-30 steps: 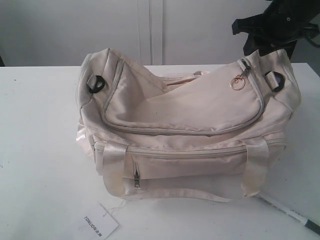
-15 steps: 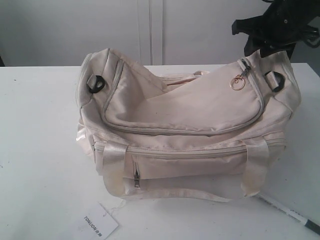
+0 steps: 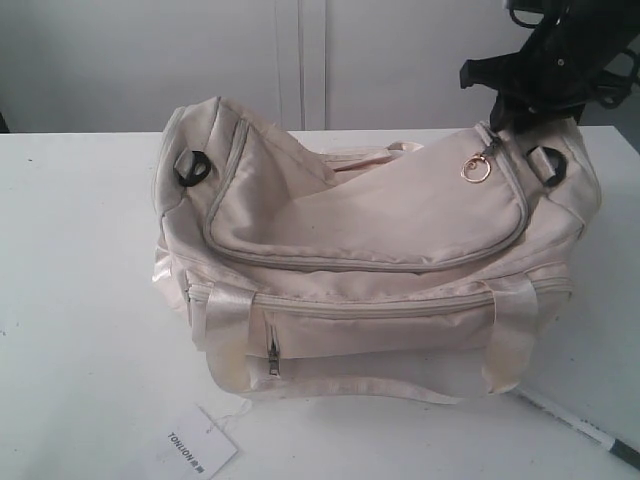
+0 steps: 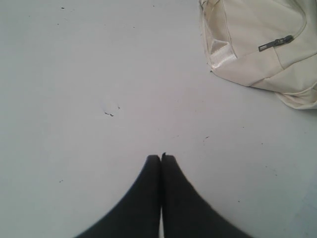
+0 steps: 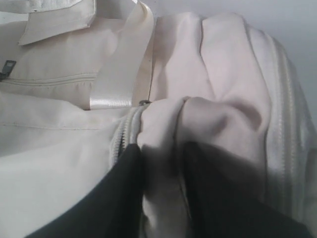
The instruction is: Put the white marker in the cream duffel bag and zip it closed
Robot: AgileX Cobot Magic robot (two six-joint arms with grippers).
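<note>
Overhead, right arm [image 3: 560,50] steep above the cream duffel bag [image 3: 350,220], jaws closing on its fabric; left jaws together.

The cream duffel bag [image 3: 370,220] is made of soft matt cloth; its handles [image 3: 225,312] are finished in glossy satin, its ring pull [image 3: 475,170] in shiny gold metal.

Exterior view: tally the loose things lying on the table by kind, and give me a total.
cream duffel bag: 1
white marker: 1
paper tag: 1
Total: 3
</note>
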